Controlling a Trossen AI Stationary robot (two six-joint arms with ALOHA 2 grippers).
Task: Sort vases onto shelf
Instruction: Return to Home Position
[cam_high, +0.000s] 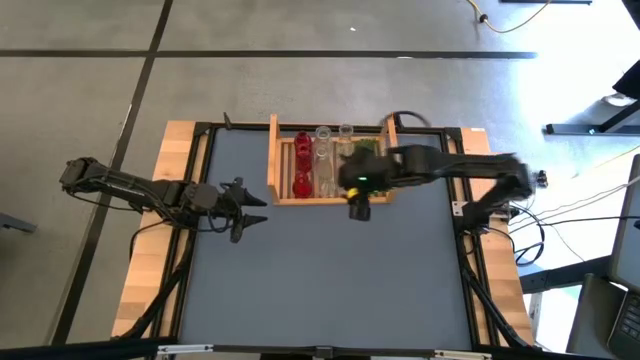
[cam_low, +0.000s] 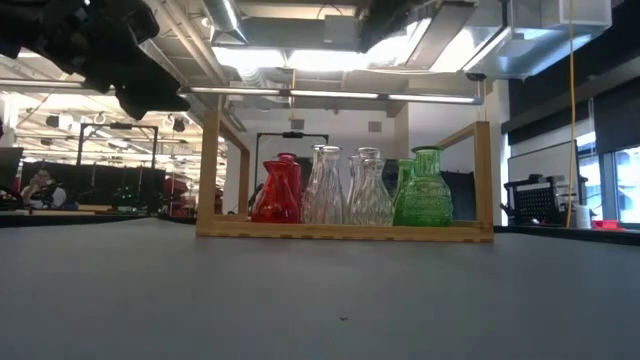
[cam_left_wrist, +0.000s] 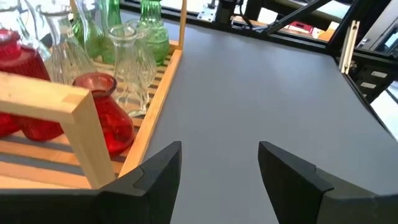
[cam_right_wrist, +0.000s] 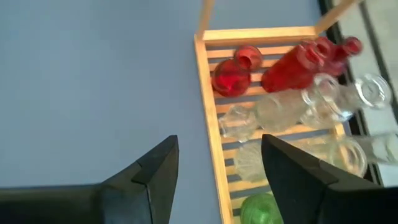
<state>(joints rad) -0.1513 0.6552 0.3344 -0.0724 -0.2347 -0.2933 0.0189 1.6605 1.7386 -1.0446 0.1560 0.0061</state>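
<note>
The vases (cam_low: 325, 190) stand in the shelf (cam_low: 484, 170), grouped red, clear, green, so the step in hand is likely the return home. The right claw (cam_right_wrist: 217, 155) hangs wide and empty over the shelf's near edge, and the left claw (cam_left_wrist: 219, 155) is wide and empty beside the shelf. The right arm must lift clear of the boards.

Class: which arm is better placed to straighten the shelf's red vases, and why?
Probably left: the open left gripper is nearest the red vases on the shelf; the right gripper hangs nearer the green vases.
</note>
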